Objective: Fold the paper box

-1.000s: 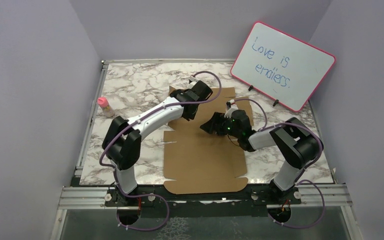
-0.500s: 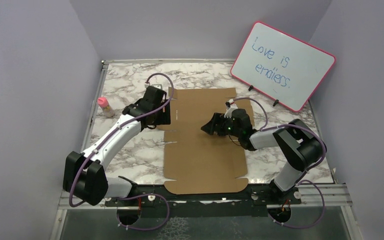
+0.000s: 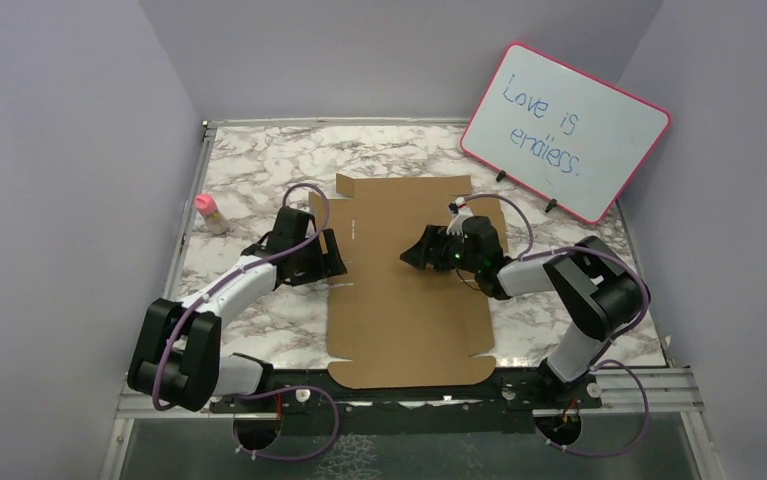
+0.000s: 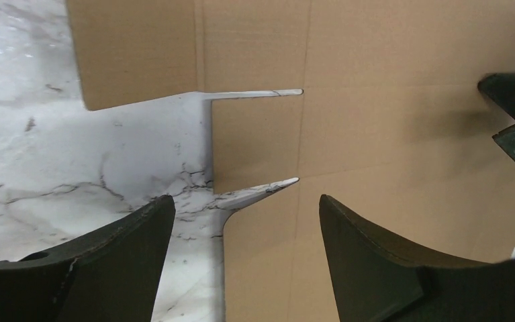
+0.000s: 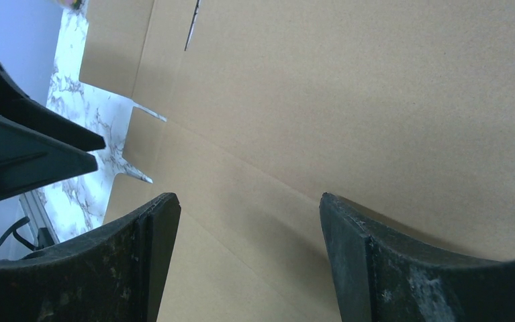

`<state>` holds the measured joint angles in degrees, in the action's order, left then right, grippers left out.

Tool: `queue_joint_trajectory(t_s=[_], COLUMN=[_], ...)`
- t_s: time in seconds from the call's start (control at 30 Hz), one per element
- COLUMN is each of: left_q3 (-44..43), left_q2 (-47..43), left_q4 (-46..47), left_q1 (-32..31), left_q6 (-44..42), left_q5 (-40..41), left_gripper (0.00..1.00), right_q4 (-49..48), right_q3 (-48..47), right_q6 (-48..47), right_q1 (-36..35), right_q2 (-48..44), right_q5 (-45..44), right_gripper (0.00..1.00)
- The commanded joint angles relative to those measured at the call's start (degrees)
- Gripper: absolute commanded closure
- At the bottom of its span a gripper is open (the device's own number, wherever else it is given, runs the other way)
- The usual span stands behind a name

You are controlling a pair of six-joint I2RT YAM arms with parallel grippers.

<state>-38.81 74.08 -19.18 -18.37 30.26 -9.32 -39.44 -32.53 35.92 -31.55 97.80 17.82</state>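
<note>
Box [image 3: 399,320] lies flat and unfolded on the table [image 3: 259,170], reaching its near edge. Left gripper [image 3: 334,265], jaws apart and empty, sits at the box's left edge by the slits. Right gripper [image 3: 411,256], also apart, is low over the middle. Risk: pushing a flap could slide the unpinned sheet sideways.

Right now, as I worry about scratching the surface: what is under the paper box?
The marble tabletop shows around the flat paper box and through its edge slits. Anything beneath the rest of the cardboard is covered.

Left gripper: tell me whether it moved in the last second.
Yes. The left gripper went left and nearer, away from the whiteboard, from over the box to its left edge.
</note>
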Motion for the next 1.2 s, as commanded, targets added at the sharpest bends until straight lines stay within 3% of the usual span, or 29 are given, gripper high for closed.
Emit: queue_joint_trajectory(t_s=[0.0, 0.33, 0.47, 0.67, 0.8, 1.17], left_q3=[1.5, 2.0, 0.9, -2.0, -4.0, -9.7], left_q2=[2.9, 7.5, 7.1, 2.7, 1.6, 4.8], left_q4=[8.7, 10.7, 10.5, 5.8, 3.2, 0.2], left_q1=[0.7, 0.7, 0.5, -0.3, -2.4, -13.0], left_q6=[3.0, 2.9, 3.0, 1.3, 0.4, 0.3], left_q5=[-7.2, -8.6, -10.2, -5.6, -3.0, 5.5], left_gripper=[0.21, 0.25, 0.35, 0.48, 0.53, 0.56], right_q4=[2.2, 1.5, 1.4, 1.4, 1.4, 1.8], right_q3=[-0.6, -1.0, -1.0, -1.0, -0.9, -1.1], right_q6=[-0.4, 0.4, 0.6, 0.7, 0.7, 1.0], right_q1=[-0.2, -0.3, -0.5, -0.8, -0.9, -1.2], right_q2=[2.4, 4.3, 4.7, 5.3, 5.5, 5.6], right_q5=[1.9, 2.0, 1.9, 1.4, 1.1, 0.0], right_gripper=[0.18, 0.19, 0.19, 0.19, 0.19, 0.19])
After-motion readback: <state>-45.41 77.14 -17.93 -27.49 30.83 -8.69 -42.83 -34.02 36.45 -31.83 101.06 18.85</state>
